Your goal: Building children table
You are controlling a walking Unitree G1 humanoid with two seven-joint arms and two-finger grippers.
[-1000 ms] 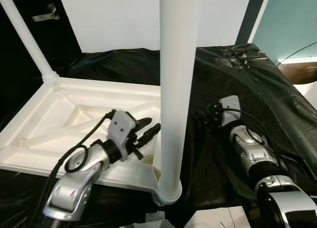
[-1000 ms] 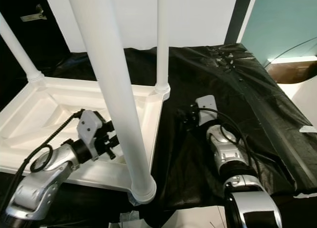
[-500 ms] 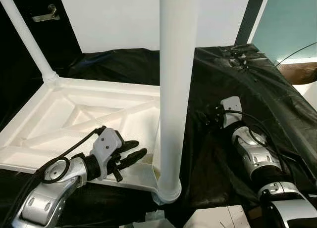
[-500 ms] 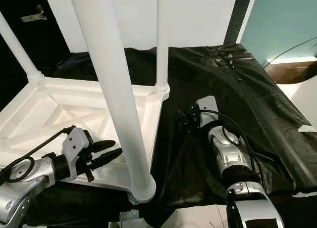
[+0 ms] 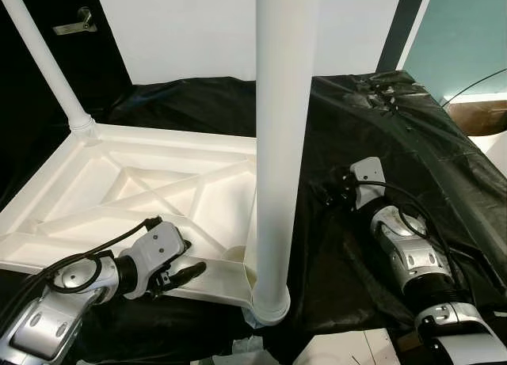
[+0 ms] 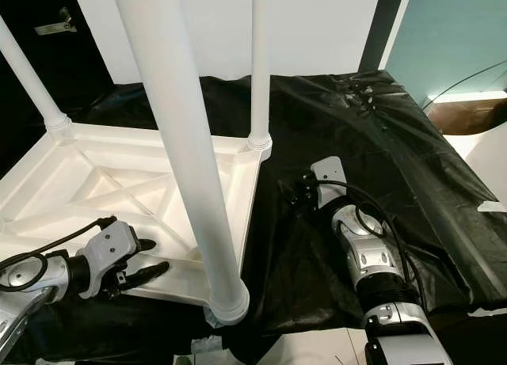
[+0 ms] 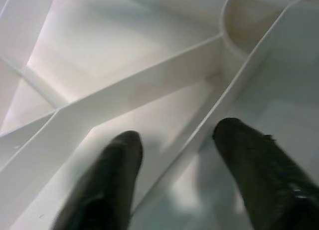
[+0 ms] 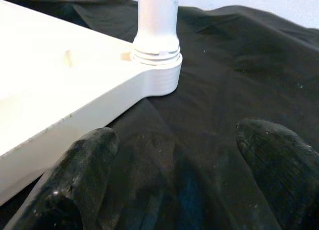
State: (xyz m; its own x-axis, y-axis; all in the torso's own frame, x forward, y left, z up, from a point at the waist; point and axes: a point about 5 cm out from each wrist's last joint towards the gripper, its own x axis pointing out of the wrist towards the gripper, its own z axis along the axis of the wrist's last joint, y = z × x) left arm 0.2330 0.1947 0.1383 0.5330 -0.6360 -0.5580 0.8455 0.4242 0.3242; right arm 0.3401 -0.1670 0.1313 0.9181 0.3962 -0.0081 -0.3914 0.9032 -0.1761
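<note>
Now left claw (image 7: pixel 174 155) spread wide, straddling tabletop (image 5: pixel 103 183) rib; right claw (image 8: pixel 174 175) wide, empty, over black cloth (image 8: pixel 239 65).

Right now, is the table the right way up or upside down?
Upside down. The table lies top-down on the black cloth, ribbed underside showing, legs pointing up.

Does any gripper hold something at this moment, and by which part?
Nothing is held. The left gripper is open, fingers either side of a rib in the upturned tabletop. The right gripper is open over the black cloth.
</note>
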